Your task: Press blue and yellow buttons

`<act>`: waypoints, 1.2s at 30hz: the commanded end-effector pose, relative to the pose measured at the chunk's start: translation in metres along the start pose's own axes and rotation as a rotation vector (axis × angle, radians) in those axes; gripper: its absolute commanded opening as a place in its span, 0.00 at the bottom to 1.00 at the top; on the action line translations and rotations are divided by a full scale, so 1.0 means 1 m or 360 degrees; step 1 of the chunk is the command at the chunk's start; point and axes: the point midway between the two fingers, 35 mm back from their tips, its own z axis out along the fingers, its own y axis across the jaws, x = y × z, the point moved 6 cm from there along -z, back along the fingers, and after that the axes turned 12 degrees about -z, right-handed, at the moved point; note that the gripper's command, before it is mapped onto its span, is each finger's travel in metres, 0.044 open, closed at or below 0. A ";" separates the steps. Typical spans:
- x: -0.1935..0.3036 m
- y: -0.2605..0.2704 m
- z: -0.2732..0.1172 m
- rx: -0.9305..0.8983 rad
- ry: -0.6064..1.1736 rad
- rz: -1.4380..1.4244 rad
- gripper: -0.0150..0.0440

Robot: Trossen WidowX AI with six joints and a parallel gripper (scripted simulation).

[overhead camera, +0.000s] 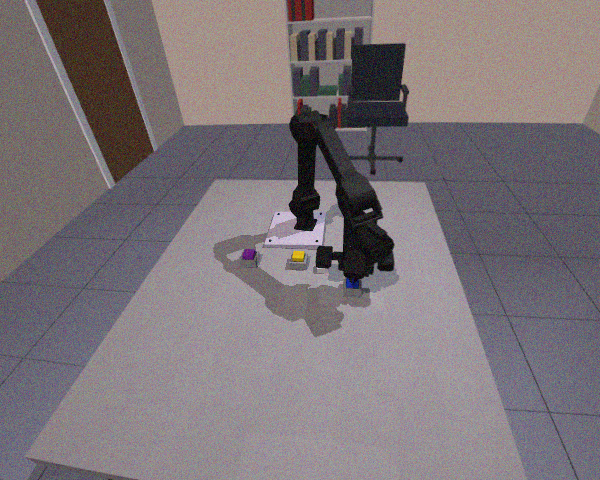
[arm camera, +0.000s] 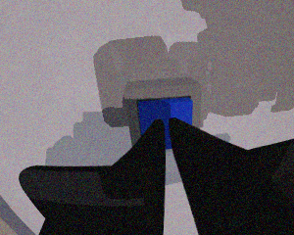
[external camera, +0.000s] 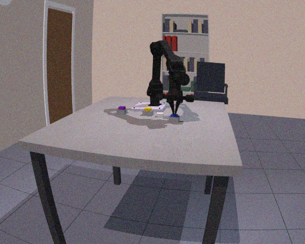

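Note:
The blue button [overhead camera: 352, 284] [external camera: 173, 115] [arm camera: 178, 110] sits in a grey housing on the right side of the button group. My gripper [external camera: 174, 114] [arm camera: 165, 125] is shut and empty, pointing down, with its fingertips at the top of the blue button; they seem to touch it. How far the button is pushed in is hard to tell. In the top view the fingertips are hidden behind the gripper body. The yellow button [overhead camera: 298, 255] [external camera: 148, 109] stands in its grey housing to the left, with nothing on it.
A purple button [overhead camera: 248, 254] [external camera: 121, 107] stands farther left. A small white block [external camera: 159, 114] lies between the yellow and blue buttons, partly hidden by the gripper in the top view. The arm's white base plate [overhead camera: 285, 238] [external camera: 136, 108] is behind the buttons.

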 end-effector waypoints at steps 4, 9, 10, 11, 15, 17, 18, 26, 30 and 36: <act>0.000 0.000 -0.002 0.0000 0.0001 0.0000 0.29; 0.001 0.000 -0.031 0.0000 0.0012 -0.0005 0.29; 0.001 0.000 -0.031 0.0000 0.0012 -0.0005 0.29; 0.001 0.000 -0.031 0.0000 0.0012 -0.0005 0.29; -0.001 0.000 -0.049 0.0000 0.0012 -0.0005 0.29; -0.001 0.000 -0.075 0.0000 0.0012 -0.0005 0.29; -0.001 0.000 -0.085 0.0000 0.0012 -0.0005 0.29; 0.005 -0.012 -0.095 0.0001 0.0013 -0.0005 0.29; 0.041 -0.071 -0.102 0.0007 0.0017 -0.0005 0.29; 0.112 -0.129 -0.097 0.0016 0.0024 -0.0005 0.29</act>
